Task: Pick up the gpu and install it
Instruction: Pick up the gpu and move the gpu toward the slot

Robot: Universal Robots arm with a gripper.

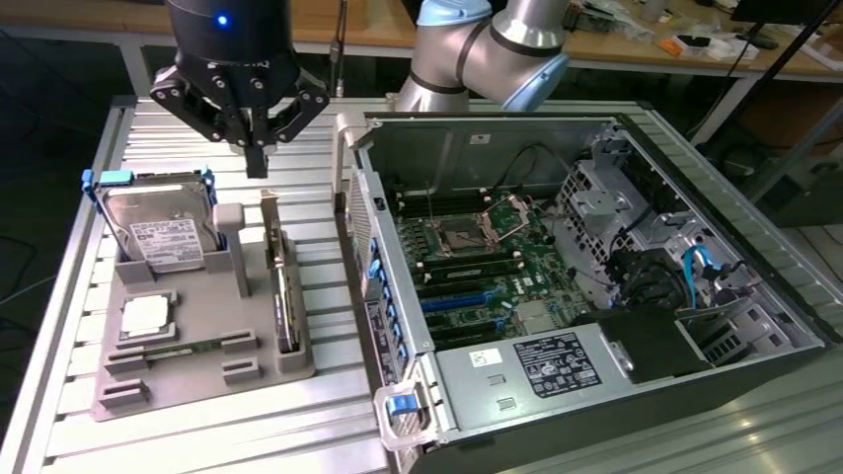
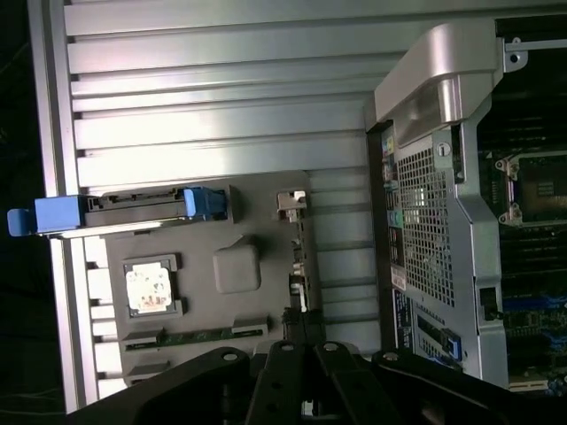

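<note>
Above the grey parts tray [image 1: 197, 370], black gripper [image 1: 257, 163], fingers pressed together on nothing, over the gpu [image 1: 287, 296], standing on edge in a tray slot near the hard drive [image 1: 161, 242], beside the open computer case [image 1: 435, 148]

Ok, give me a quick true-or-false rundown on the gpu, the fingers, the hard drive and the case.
1. The gpu stands on edge in the gray tray. True.
2. The fingers are shut on the gpu. False: they are shut but hold nothing, and hang above the tray, apart from the gpu.
3. The hard drive sits inside the computer case. False: it leans in the tray, beside the gpu's slot.
4. The computer case is open, with its motherboard showing. True.
</note>
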